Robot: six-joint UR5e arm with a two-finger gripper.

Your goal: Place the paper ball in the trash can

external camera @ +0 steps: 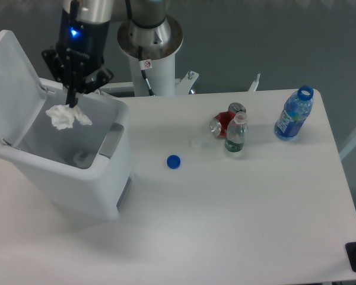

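Observation:
The trash can [71, 184] is a large white bin at the left of the table, with its flip lid [12, 83] swung open and up at the back left. My gripper [72, 102] hangs over the bin's open mouth, fingers pointing down and close together. The paper ball [66, 116], a crumpled white wad, hangs at the fingertips just above the bin's opening, inside the line of its rim. The gripper appears shut on the top of the paper ball.
A blue bottle cap [174, 161] lies mid-table. A crushed red can [223, 123] and a small clear bottle [235, 136] stand together at the right of centre. A blue water bottle [294, 114] stands at the far right. The robot's base [149, 44] is behind.

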